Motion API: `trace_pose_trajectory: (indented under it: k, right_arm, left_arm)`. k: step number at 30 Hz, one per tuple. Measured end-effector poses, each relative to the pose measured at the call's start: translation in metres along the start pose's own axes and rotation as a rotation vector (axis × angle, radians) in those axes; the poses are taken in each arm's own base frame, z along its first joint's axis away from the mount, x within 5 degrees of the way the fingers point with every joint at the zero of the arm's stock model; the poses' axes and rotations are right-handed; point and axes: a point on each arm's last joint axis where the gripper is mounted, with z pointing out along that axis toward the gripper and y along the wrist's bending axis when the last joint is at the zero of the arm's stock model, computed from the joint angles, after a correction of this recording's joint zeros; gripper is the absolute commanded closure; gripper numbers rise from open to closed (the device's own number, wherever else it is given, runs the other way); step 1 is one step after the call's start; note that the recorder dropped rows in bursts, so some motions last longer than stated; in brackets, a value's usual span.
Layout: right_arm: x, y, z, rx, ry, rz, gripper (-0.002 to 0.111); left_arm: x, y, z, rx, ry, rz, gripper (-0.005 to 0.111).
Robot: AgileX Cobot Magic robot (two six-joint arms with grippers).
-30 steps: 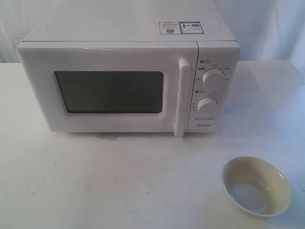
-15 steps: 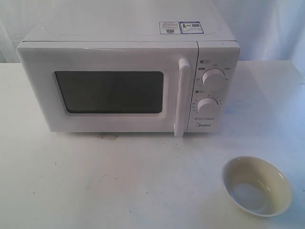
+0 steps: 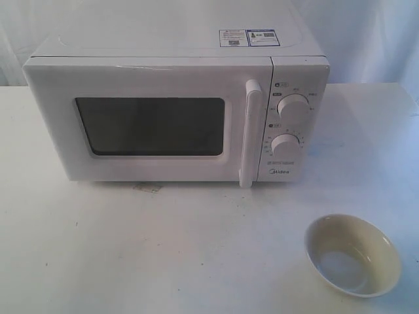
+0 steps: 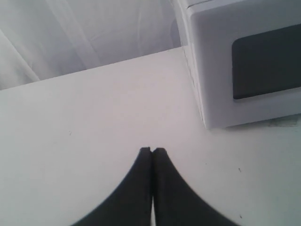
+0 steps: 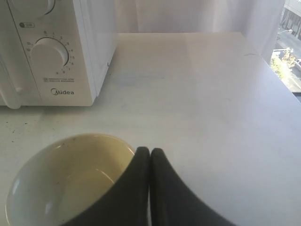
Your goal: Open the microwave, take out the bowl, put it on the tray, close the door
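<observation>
The bowl (image 3: 352, 254) sits empty on the white table (image 3: 163, 248), near right, in front of the Midea microwave (image 3: 177, 111), whose door (image 3: 147, 124) is shut. Only the wrist views catch the grippers: left gripper (image 4: 152, 149) pinched closed over bare table, right gripper (image 5: 149, 150) closed and empty, with the bowl's rim beside its tips. Only the left gripper has moved since a second ago.

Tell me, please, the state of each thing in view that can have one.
Door: shut.
Bowl: upright, empty, on the table.
Left tool: shut, holding nothing.
Right tool: shut, holding nothing.
</observation>
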Motion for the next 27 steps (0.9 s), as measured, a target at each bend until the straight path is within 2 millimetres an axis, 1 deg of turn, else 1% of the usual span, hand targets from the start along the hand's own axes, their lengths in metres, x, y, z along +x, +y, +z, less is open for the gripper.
trace_pose_trajectory:
  k: [6,9,12,20,27]
  right_arm:
    - [0.0,0.0,0.0,0.0,0.0,0.002,0.108]
    - [0.0,0.0,0.0,0.0,0.0,0.002,0.108]
    - [0.0,0.0,0.0,0.0,0.0,0.009,0.108]
    - [0.0,0.0,0.0,0.0,0.0,0.009,0.108]
    - [0.0,0.0,0.0,0.0,0.0,0.009,0.108]
  left_arm:
    - [0.051,-0.007,0.034,-0.056,-0.073,-0.031,0.107]
    - [0.078,-0.011,0.045,-0.076,-0.102,-0.035,0.107]
    - [0.101,-0.016,0.053,-0.076,-0.084,-0.053,0.107]
    - [0.122,-0.023,0.054,-0.017,0.097,-0.093,0.107]
    - [0.124,-0.024,0.054,-0.012,0.121,-0.144,0.107]
